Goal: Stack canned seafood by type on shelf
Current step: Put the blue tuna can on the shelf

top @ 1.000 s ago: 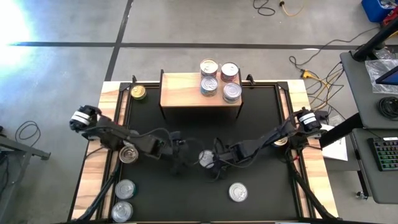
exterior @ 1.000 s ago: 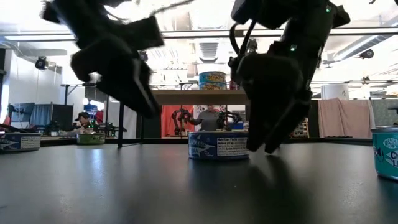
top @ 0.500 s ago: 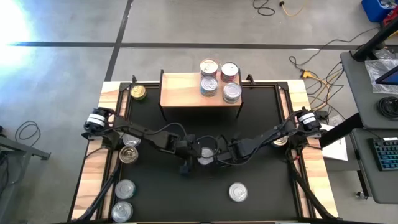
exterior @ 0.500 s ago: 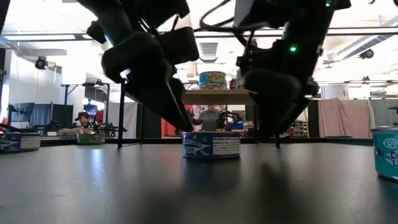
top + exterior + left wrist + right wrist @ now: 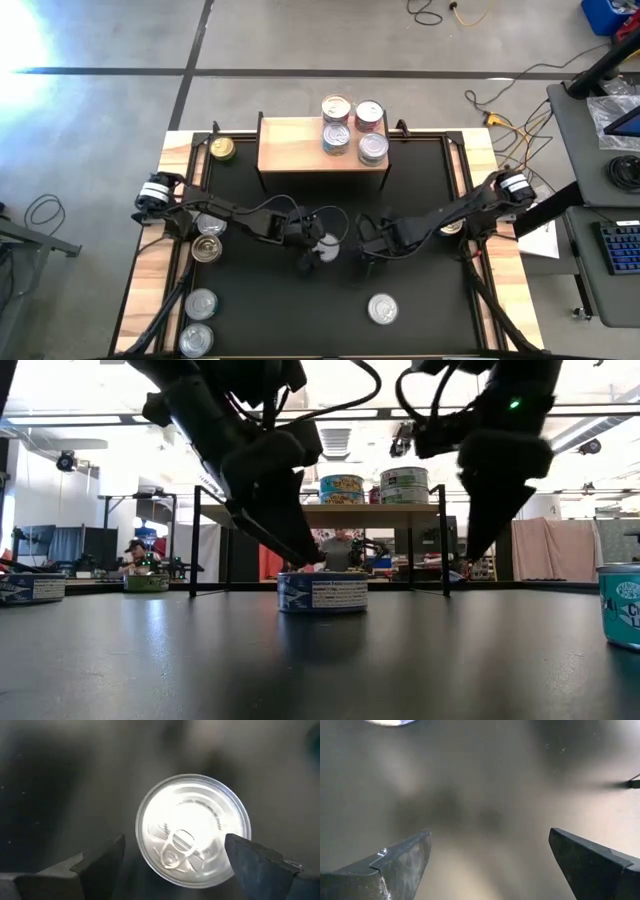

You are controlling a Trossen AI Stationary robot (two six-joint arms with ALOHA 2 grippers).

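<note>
High view: the left gripper (image 5: 316,248) is poised over a silver-lidded tin (image 5: 322,246) near the middle of the black mat (image 5: 420,180), fingers spread wide and not yet closed on anything. The left wrist view has the tin's pull-tab lid (image 5: 193,830) sitting between the two dark fingers (image 5: 102,862), with a gap on the left only. So the step in hand looks like the pick-up of this tin. The next move calls for lowering until the fingers bracket the rim, closing on it, then lifting toward the shelf (image 5: 290,145) at twelve o'clock.

Just beside the tin, at three o'clock of it, the right gripper (image 5: 372,243) hangs with its fingers also wide apart and nothing between them; its wrist view shows mostly bare mat.

On the shelf four tins (image 5: 352,127) are gathered at the right end, and the low view shows at least two of them as a stack (image 5: 404,485). The left end of the board is bare wood. Which type the mat tin belongs with I cannot tell from above; its side label (image 5: 322,594) is blue and white.

Other tins wait around: a gold-lidded one (image 5: 222,149) at the mat's eleven o'clock corner, several silver ones (image 5: 201,300) along the bench's nine and seven o'clock edge, and one (image 5: 382,309) at five o'clock.

The likeliest obstruction is the right arm, close enough to crowd the lift, along with the shelf's black legs (image 5: 193,540).
</note>
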